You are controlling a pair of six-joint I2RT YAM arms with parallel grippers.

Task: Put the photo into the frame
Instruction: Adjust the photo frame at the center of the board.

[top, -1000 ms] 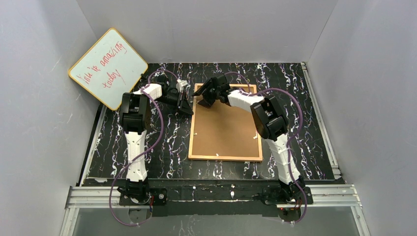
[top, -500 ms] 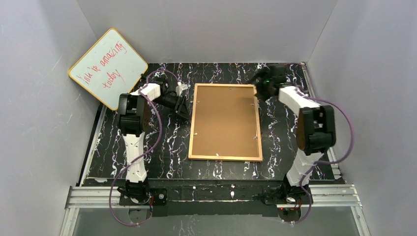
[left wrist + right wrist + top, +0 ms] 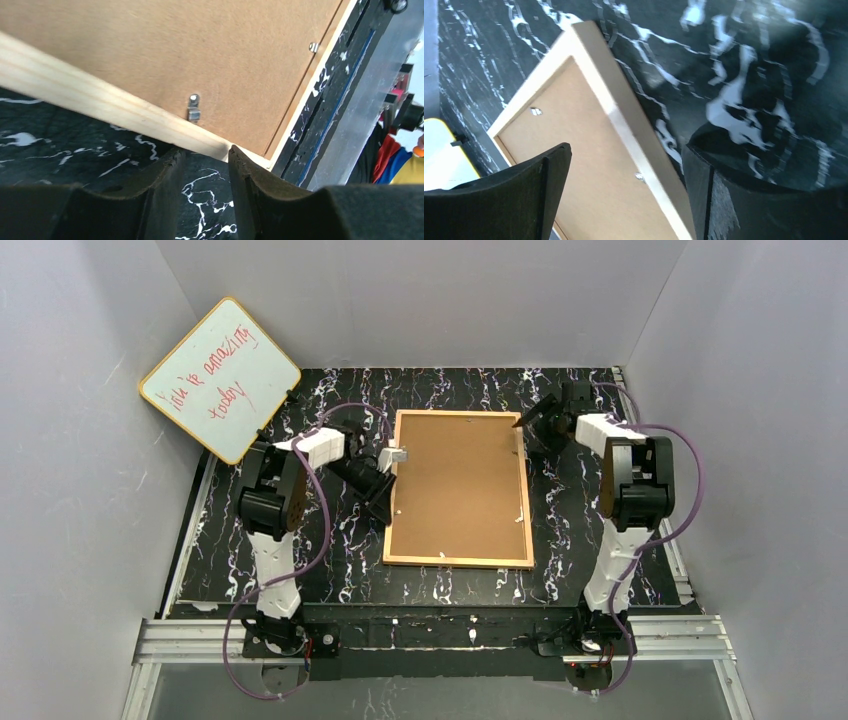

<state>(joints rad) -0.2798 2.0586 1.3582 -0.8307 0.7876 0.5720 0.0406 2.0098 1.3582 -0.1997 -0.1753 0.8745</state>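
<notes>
A thin light-wood frame (image 3: 458,562) lies flat and face down in the middle of a black worktop (image 3: 600,530) veined with white, its long sides running away from the robot. A brown backing board (image 3: 458,485) fills the frame, and small metal tabs (image 3: 193,107) along the inner edge of the wood reach over it. The photo cannot be seen in any view. The left end effector (image 3: 386,508) is low against the frame's left long side, towards the near half. In the left wrist view its two dark fingers stand a little apart with nothing between them, their tips (image 3: 175,152) right at the outer edge of the wooden rim (image 3: 100,100). Whether they touch the wood cannot be told. The right end effector (image 3: 532,418) is beside the frame's far right corner, close to it but apart from it. Its fingers are spread wide and hold nothing. In the right wrist view one finger (image 3: 549,165) shows in front of the backing board and the other in front of the bare worktop, with the pale rim (image 3: 624,115) running between them. A whiteboard (image 3: 220,378) with a yellow rim and red handwriting leans tilted on one corner against the wall at the far left, well away from the frame. A metal rail (image 3: 430,635) runs along the near edge of the worktop, carrying the bases of both arms.
</notes>
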